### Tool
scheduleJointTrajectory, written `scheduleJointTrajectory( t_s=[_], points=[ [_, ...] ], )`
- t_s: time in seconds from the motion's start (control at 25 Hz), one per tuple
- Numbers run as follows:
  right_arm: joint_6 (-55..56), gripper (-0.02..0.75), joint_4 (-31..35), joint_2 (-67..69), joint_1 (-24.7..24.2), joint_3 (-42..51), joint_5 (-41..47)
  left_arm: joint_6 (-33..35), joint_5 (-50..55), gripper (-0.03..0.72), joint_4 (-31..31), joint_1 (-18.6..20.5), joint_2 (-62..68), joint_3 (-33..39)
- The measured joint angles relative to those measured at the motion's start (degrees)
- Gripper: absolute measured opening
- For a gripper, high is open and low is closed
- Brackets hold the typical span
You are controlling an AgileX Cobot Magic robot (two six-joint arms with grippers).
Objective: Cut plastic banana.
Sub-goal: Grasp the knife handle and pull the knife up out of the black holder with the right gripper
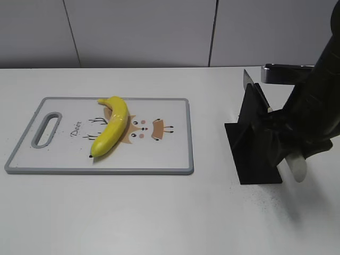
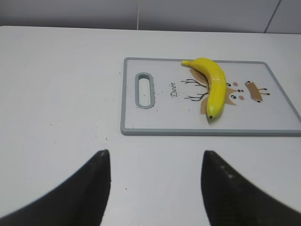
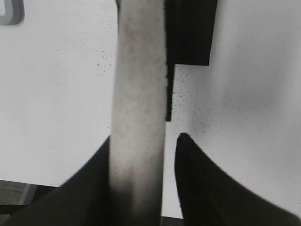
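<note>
The plastic banana [image 1: 111,130] lies on the white cutting board [image 1: 170,154], stem toward the back; it also shows in the left wrist view [image 2: 214,87] on the board [image 2: 160,117]. A knife stands in a black holder [image 1: 255,154] at the right, blade [image 1: 254,87] up and white handle [image 1: 298,169] toward the front. My right gripper [image 3: 145,136] is around the handle [image 3: 138,94]: the left finger touches it and a gap shows at the right finger. My left gripper [image 2: 155,151] is open and empty over the table, in front of the board.
A dark grey bar [image 1: 287,71], part of my right arm, is over the holder at the back right. A corner of the board [image 3: 9,14] shows in the right wrist view. The holder [image 3: 190,33] stands well right of the board. A grey wall runs behind the table.
</note>
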Motion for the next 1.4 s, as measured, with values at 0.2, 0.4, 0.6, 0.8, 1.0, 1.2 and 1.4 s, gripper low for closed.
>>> scheduleJointTrajectory(
  t_s=[0.2,0.4,0.6,0.8,1.0,1.2,1.4],
  points=[
    [0.2,0.192,1.5,0.0,0.0,0.0,0.4,0.0,0.0,0.587,0.0,0.0,0.0,0.0],
    [0.2,0.19,1.5,0.0,0.0,0.0,1.6,0.0,0.0,0.586,0.0,0.0,0.0,0.0],
    [0.3,0.189,1.4,-1.6,0.0,-1.4,3.9,0.0,0.0,0.585,0.0,0.0,0.0,0.0],
    [0.8,0.188,0.8,-3.1,0.0,-5.0,7.6,0.0,0.0,0.585,0.0,0.0,0.0,0.0],
    [1.5,0.187,-1.3,-3.1,0.0,-7.9,9.9,0.0,0.0,0.585,0.0,0.0,0.0,0.0],
    [1.8,0.183,-2.6,-3.1,0.0,-11.2,12.1,0.0,0.0,0.585,0.0,0.0,0.0,0.0],
    [2.1,0.183,-3.0,-3.1,0.0,-16.9,13.3,0.0,0.0,0.585,0.0,0.0,0.0,0.0]
  ],
)
